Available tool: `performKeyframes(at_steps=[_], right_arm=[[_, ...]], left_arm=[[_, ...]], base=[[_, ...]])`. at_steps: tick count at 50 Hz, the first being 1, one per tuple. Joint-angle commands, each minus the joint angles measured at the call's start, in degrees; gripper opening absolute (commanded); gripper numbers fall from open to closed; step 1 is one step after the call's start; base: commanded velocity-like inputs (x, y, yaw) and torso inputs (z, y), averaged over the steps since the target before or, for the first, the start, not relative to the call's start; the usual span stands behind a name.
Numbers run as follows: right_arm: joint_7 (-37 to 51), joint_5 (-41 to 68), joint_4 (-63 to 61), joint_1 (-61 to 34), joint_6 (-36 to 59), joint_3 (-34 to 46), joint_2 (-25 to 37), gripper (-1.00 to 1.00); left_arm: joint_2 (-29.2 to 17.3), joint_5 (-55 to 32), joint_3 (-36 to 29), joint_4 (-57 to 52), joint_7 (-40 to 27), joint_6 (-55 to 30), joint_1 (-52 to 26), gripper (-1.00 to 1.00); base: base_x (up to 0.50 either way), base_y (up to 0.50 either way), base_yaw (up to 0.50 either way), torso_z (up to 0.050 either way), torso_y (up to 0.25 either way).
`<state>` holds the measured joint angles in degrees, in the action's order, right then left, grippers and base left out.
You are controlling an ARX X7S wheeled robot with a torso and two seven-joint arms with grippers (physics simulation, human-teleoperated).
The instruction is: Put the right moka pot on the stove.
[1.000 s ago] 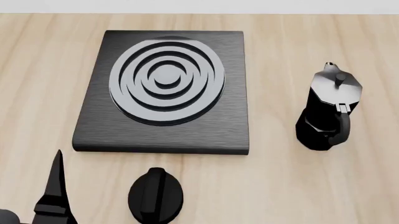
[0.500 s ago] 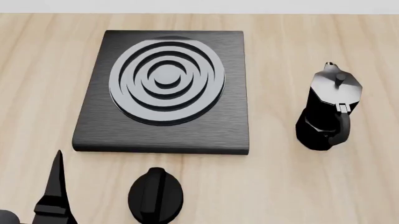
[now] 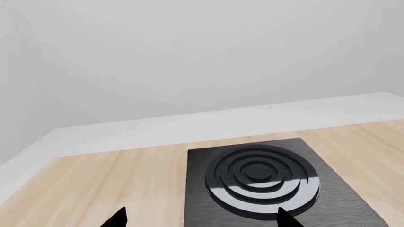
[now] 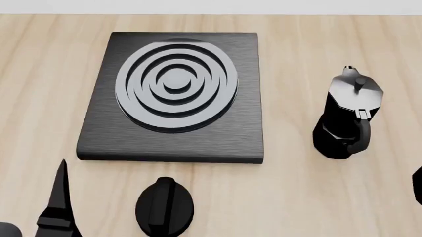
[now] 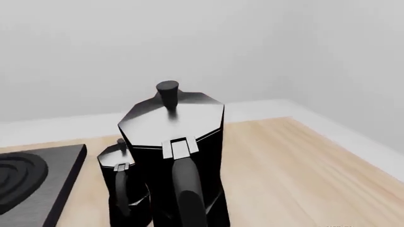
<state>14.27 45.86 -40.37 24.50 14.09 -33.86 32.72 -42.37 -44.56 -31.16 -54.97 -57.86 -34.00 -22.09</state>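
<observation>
The right moka pot [image 5: 173, 156] is standing upright on the wooden surface [image 4: 297, 197], filling the right wrist view with its handle facing that camera and its knobbed lid shut; judging by that view, it is sitting off the head view's edge, out toward 3 or 4 o'clock from the stove [image 4: 175, 143]. The right pincer is holding it by its handle. The other moka pot [image 4: 346, 116] is standing between it and the stove, at the stove's 3 o'clock, apart from the slab with its handle pointing to 6 o'clock. The stove's ringed burner [image 4: 177, 86] is lying bare, nothing resting on it. A round black knob [image 4: 165, 205] is sitting just off the slab at 6 o'clock. The left pincer [image 3: 202, 220] is hanging with its fingers spread wide, holding nothing, low at the stove's 7 o'clock. The right pincer's fingers are closed on the pot's handle, and only a dark sliver [image 4: 418, 185] is peeking in at the head view's edge. The task is looking partly done: the reach and the grasp are done, the lift past the nearer pot and the setting down on the burner are remaining
</observation>
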Motion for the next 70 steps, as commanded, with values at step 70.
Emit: performKeyframes(at_steps=[70], right_arm=[[-2.5, -9.7, 1.1, -27.2, 10.3, 32.2, 0.7, -1.00]], left_arm=[[-0.9, -0.2, -1.2, 0.0, -0.8, 1.3, -0.7, 1.00]], base=[[0.00, 0.00, 0.00, 0.000, 0.001]])
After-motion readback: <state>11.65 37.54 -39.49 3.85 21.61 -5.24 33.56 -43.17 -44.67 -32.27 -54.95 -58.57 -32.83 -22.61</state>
